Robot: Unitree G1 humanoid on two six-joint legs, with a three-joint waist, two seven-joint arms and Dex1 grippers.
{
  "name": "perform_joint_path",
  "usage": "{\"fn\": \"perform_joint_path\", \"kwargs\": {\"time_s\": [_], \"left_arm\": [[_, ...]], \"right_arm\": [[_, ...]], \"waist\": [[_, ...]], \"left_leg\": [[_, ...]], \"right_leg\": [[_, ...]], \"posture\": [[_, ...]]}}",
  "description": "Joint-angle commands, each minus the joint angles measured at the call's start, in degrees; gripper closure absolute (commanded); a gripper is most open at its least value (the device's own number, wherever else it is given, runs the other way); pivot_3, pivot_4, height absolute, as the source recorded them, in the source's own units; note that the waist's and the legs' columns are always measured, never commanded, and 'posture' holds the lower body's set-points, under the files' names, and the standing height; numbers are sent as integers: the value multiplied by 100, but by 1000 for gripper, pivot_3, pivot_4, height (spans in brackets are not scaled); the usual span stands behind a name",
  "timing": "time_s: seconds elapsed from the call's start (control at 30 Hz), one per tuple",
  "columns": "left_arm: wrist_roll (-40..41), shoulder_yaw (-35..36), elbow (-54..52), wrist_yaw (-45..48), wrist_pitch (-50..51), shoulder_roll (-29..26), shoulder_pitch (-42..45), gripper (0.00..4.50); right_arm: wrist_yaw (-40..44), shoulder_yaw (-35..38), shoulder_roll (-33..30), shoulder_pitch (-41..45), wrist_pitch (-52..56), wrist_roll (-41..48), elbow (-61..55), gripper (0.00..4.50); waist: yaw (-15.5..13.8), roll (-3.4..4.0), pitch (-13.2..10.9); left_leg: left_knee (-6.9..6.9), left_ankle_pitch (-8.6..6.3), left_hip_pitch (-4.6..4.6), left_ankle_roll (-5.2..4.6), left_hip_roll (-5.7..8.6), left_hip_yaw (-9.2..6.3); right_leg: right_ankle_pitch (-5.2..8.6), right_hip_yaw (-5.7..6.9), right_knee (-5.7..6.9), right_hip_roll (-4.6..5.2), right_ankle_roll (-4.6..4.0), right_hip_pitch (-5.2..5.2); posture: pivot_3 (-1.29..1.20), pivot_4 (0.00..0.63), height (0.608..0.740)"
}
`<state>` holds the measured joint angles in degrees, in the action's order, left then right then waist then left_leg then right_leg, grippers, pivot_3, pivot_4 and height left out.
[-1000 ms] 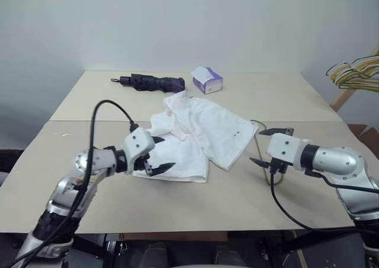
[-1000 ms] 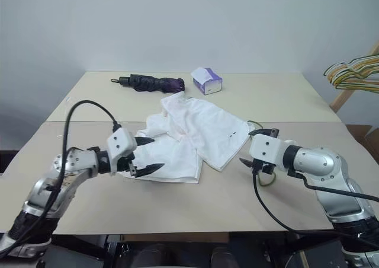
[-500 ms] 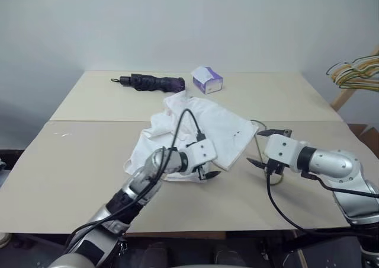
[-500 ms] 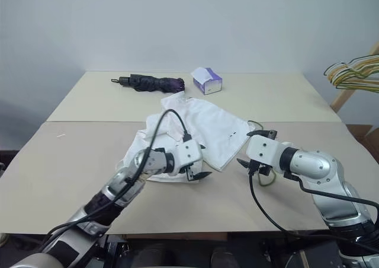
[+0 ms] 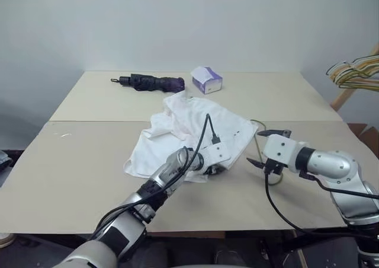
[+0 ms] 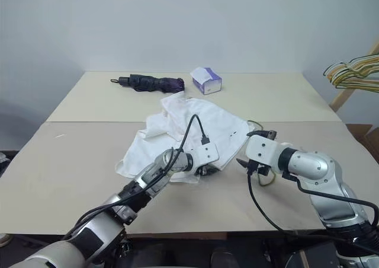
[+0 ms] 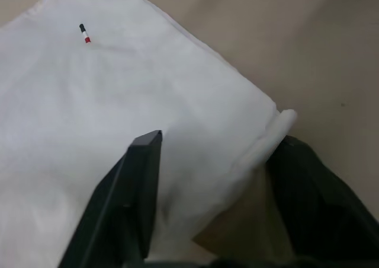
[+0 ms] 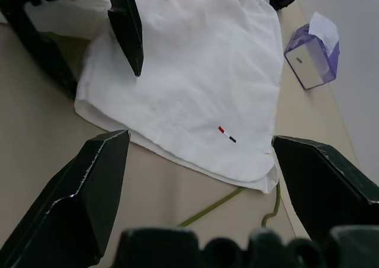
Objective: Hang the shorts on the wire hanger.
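Left eye view: shorts (image 5: 192,131) lie crumpled mid-tabletop (image 5: 89,161). Left wrist view: left tool (image 7: 216,161) straddles their near corner, fingers parted, one on cloth. Right wrist view: right tool (image 8: 198,155) spread wide above wire hanger (image 8: 237,200), which pokes out beneath the hem.

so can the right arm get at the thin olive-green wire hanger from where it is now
Probably yes. The right gripper hangs open beside the white cloth shorts, and a stretch of the thin olive-green wire hanger shows bare on the tan table just below its fingers. The rest is tucked under the cloth edge.
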<state>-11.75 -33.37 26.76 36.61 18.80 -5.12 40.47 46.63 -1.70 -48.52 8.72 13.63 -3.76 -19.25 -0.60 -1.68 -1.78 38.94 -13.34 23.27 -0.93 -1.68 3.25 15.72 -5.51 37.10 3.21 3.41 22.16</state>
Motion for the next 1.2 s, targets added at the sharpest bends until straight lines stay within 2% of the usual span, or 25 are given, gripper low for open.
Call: {"fn": "perform_joint_path", "kwargs": {"time_s": [0.03,0.17,0.2,0.43,0.63,0.8,0.9,1.0,1.2], "left_arm": [[-136,136,305,-34,-84,-28,189,2917],[-92,206,456,16,-275,26,197,4262],[-86,233,487,-12,-310,49,205,4461],[-141,285,416,16,-519,24,221,4461],[297,525,-1160,733,-274,-510,-434,4461],[904,987,-2863,1531,-335,-1581,-1379,4461],[1035,1340,-3252,1815,-596,-2353,-1747,4461],[1035,1751,-2832,1996,-932,-3129,-1802,4461],[929,2116,-1207,2267,-2044,-3964,-1413,4461]], "right_arm": [[-75,85,0,102,28,-31,-145,0],[-92,71,16,170,30,-43,-120,0],[-101,69,20,178,29,-49,-112,0],[-127,57,38,203,25,-86,-79,0],[-102,39,50,246,48,-86,-94,0],[-96,16,49,269,-1,-98,-27,0],[-93,-10,59,323,24,-103,-32,0],[-141,-19,94,312,35,-118,-44,0],[-182,-36,163,219,51,-171,-110,0]], "waist": [[34,0,0],[65,0,0],[62,0,0],[50,0,0],[88,2,1],[101,4,1],[119,6,2],[129,6,2],[114,5,2]], "left_leg": [[-1,0,0,0,0,0],[-2,0,-1,0,-1,0],[-2,0,0,0,-1,-1],[-2,0,1,0,0,-1],[-9,0,2,0,-3,0],[-8,0,0,0,-7,2],[-7,0,-8,0,-10,2],[-7,0,-11,1,-12,4],[-7,0,-6,0,-11,6]], "right_leg": [[0,0,0,0,0,0],[0,-2,0,-1,0,1],[0,-1,0,-1,0,1],[0,-1,0,-1,0,1],[0,-3,1,-1,-2,6],[-1,-3,3,0,-2,5],[-1,-2,6,0,-4,2],[-1,-1,5,0,-5,0],[0,6,3,3,-4,2]], "posture": [[7,0,740],[8,0,740],[8,0,740],[14,0,740],[23,0,740],[22,0,740],[18,0,740],[17,0,740],[10,0,740]]}}
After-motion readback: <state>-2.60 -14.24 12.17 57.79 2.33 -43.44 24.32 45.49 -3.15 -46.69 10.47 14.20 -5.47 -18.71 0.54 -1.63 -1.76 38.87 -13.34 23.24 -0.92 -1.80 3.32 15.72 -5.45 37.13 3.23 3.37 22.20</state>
